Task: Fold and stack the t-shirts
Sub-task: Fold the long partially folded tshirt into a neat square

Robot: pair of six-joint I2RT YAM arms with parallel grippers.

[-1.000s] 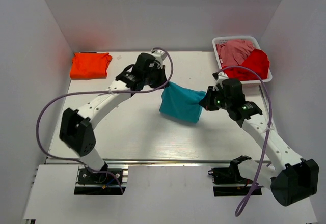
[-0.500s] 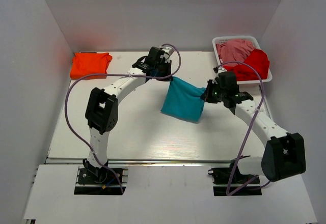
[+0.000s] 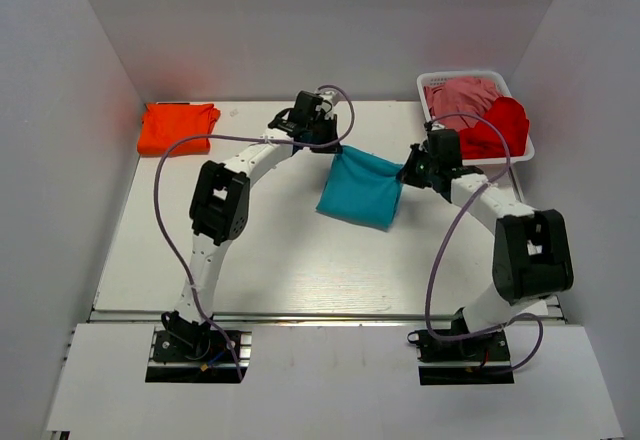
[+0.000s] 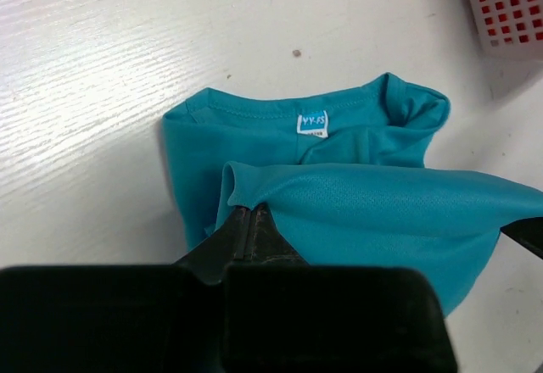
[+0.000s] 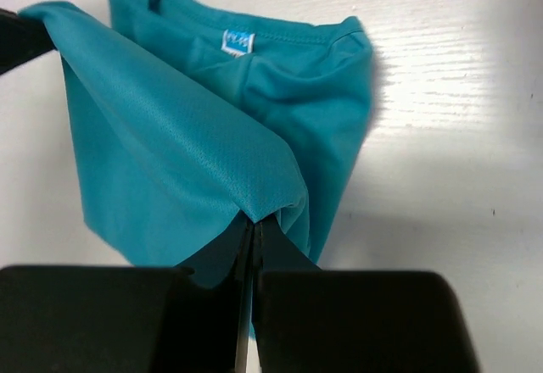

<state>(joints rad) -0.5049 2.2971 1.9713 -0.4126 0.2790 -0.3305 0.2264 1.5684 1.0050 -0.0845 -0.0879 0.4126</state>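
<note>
A teal t-shirt point(image 3: 362, 191) lies partly folded at the table's middle, its collar and label at the far edge point(image 4: 312, 125). My left gripper point(image 3: 326, 144) is shut on the shirt's upper-layer left corner point(image 4: 246, 195). My right gripper point(image 3: 408, 174) is shut on the upper-layer right corner point(image 5: 263, 208). Both hold that layer a little above the lower layer. The shirt also shows in the right wrist view point(image 5: 170, 161). An orange t-shirt point(image 3: 178, 127) lies folded at the far left. A red t-shirt point(image 3: 495, 125) and a pink t-shirt point(image 3: 458, 97) lie crumpled in the basket.
A white basket point(image 3: 524, 150) stands at the far right corner; its red-holed wall shows in the left wrist view point(image 4: 509, 0). White walls enclose the table on three sides. Purple cables loop from both arms.
Both grippers have moved toward the far edge, carrying the teal shirt's upper layer over the lower layer. The shirt now looks shorter and more folded.
</note>
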